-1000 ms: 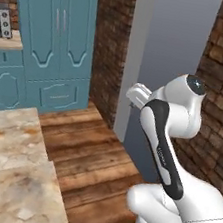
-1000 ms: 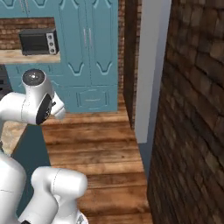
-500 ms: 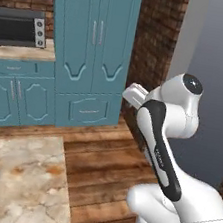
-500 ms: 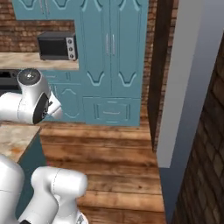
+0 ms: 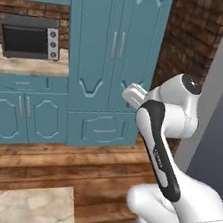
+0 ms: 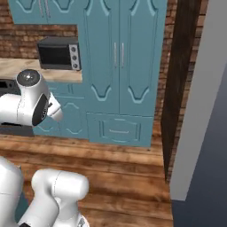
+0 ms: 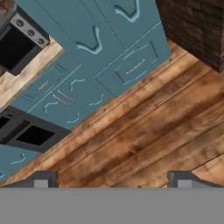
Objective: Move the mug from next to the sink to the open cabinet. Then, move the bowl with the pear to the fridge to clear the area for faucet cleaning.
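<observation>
Fingers [image 7: 41, 178] spread wide apart, nothing between them, pointing down at the wooden floor [image 7: 144, 135]. Ahead: tall panelled teal cabinets [image 5: 113, 48] and a dark toaster oven [image 5: 29, 36] on a pale countertop [image 5: 24, 64]. Can't tell where mug, bowl or fridge are

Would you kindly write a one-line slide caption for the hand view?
Open, empty claw looks down on a wooden floor, teal base cabinets and a toaster oven.

Hand [image 7: 112, 180] fingertips barely clear the bottom edge.
</observation>
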Available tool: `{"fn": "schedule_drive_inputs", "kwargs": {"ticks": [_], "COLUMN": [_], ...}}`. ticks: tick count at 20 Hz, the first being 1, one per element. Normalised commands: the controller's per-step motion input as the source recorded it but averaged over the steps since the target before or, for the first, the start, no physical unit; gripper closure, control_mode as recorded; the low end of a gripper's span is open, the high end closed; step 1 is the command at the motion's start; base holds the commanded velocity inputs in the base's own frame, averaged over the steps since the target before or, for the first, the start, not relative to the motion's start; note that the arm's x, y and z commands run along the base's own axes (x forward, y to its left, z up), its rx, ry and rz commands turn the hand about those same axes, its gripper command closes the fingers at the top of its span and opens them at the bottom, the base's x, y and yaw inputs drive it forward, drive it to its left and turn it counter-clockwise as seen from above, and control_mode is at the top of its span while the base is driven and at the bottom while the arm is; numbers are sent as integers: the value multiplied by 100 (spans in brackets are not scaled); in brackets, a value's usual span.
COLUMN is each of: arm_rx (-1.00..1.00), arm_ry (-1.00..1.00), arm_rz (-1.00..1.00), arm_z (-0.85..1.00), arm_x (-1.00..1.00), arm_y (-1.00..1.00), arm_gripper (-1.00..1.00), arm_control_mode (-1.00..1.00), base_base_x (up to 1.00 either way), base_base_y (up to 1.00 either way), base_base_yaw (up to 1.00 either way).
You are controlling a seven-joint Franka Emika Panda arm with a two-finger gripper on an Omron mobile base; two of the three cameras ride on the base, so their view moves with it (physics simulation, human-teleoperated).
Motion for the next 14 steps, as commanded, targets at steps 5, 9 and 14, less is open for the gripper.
{"fn": "schedule_drive_inputs", "kwargs": {"ticks": [5,9,14], "arm_rx": [0,0,0], "arm_ry": [0,0,0], "arm_rz": [0,0,0], "arm_z": [0,0,0], "arm_x": [0,0,0], "arm_y": [0,0,0], "arm_gripper": [-100,-100,-100], "arm_control_mode": [100,100,100], "base_base_x": [100,100,97], "base_base_y": [-8,-10,-3], "base_base_yaw": [28,36,63]}}
